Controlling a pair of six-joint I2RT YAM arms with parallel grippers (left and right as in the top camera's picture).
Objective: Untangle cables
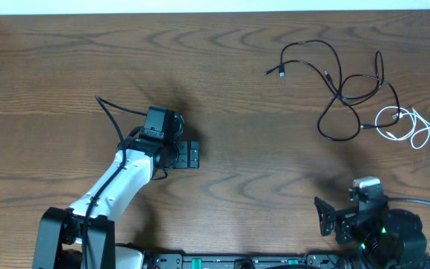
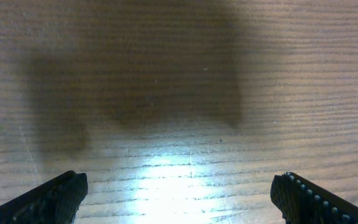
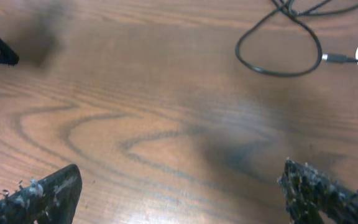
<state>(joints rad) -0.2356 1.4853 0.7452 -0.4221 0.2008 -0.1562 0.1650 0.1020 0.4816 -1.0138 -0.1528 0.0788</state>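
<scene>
Cables (image 1: pixel 341 95) lie tangled at the far right of the table (image 1: pixel 222 67): black cords looping over each other, with 1 white cord (image 1: pixel 410 124) coiled at their right end. My right gripper (image 3: pixel 179 193) hovers near them, fingers spread wide, holding nothing. My left gripper (image 2: pixel 179 196) sits well apart over bare wood, equally wide and empty.

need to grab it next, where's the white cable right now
Overhead view: the white cable lies at the far right, overlapping the right end of the black cables.
</scene>
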